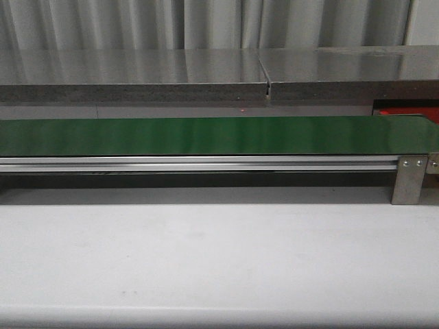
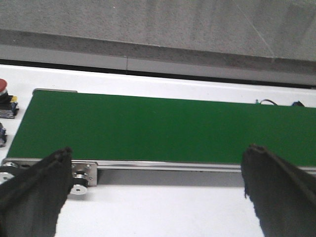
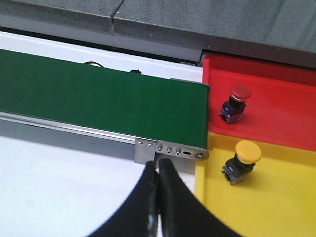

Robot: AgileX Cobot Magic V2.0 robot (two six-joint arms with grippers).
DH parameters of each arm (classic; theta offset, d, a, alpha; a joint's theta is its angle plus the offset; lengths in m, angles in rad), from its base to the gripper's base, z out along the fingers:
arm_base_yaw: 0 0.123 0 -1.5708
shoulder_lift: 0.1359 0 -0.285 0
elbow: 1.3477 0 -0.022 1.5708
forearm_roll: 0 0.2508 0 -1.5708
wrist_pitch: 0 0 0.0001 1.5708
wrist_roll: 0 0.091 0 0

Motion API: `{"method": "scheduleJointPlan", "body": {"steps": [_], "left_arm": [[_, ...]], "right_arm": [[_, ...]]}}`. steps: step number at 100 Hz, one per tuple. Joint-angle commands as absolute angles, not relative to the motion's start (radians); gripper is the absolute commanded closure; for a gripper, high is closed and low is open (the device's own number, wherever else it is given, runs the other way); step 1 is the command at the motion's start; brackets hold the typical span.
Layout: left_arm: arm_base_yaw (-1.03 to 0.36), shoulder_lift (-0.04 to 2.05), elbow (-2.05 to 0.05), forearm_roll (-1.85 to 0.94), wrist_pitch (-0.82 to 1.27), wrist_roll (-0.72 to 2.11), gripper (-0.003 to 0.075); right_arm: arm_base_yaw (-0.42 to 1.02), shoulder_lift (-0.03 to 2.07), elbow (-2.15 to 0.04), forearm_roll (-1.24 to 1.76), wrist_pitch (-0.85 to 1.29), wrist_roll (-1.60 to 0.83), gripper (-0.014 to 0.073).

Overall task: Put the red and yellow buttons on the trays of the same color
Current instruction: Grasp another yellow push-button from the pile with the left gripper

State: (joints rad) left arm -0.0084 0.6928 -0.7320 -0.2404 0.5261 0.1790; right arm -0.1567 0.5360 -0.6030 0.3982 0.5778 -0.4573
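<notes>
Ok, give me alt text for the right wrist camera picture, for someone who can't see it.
A red button sits on a red tray and a yellow button on a yellow tray, both just past the end of an empty green belt. The right gripper hangs nearer the camera, fingers closed, holding nothing.

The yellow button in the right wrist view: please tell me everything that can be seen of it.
The yellow button has a round, domed, glossy yellow cap on a dark blocky body with small metal-looking parts at its base. It looks like plastic. It leans a little, cap uppermost, and rests on the yellow tray, near the edge that meets the red tray and near the belt end. Nothing else touches it; the right gripper is apart from it.
</notes>
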Motion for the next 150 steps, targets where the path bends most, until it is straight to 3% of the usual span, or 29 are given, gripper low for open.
{"method": "scheduleJointPlan", "body": {"steps": [1,30,56,103,150], "left_arm": [[0.039,0.749,-0.83,-0.179,0.487,0.083,0.0062],[0.334,1.102,-1.098,-0.189,0.605,0.053,0.0062],[0.47,1.425,-1.248,-0.22,0.612,0.053,0.0062],[0.489,1.796,-1.405,-0.216,0.637,0.06,0.0062],[0.489,1.974,-1.507,-0.2,0.674,0.061,0.0062]], "right_arm": [[-0.155,0.537,-0.628,0.413,0.517,-0.466,0.0711],[-0.155,0.537,-0.628,0.413,0.518,-0.466,0.0711],[-0.155,0.537,-0.628,0.413,0.518,-0.466,0.0711],[-0.155,0.537,-0.628,0.413,0.518,-0.466,0.0711],[-0.155,0.537,-0.628,0.413,0.518,-0.466,0.0711]]}}
